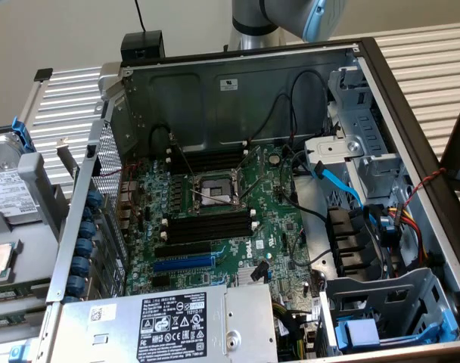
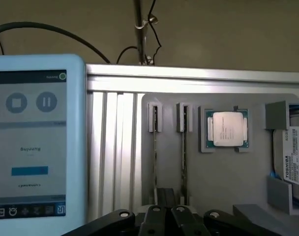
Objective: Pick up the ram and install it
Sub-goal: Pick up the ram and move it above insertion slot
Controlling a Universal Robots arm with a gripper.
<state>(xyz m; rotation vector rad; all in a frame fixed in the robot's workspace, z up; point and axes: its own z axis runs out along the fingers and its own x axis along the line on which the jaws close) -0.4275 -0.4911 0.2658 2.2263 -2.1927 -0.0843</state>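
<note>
In the wrist view, two thin ram sticks [image 2: 155,147] [image 2: 184,147] stand on edge in clips of a grey holder tray [image 2: 223,182]. They show edge-on, so chips and label are hidden. My gripper [image 2: 167,216] is above the near end of that tray, between the two sticks' lines, its black fingers [image 2: 154,219] together with nothing held. In the exterior view only an arm joint [image 1: 298,15] shows above the open computer case [image 1: 237,91], and the gripper is out of frame. The black memory slots [image 1: 207,227] on the green motherboard [image 1: 275,227] hold no stick.
A CPU [image 2: 228,129] and a Toshiba hard drive [image 2: 292,157] sit in the same tray. A light-blue touchscreen pendant [image 2: 31,142] stands beside it. Inside the case are the CPU socket [image 1: 215,189], a blue slot [image 1: 183,264], loose cables [image 1: 343,185] and drive cages [image 1: 381,310].
</note>
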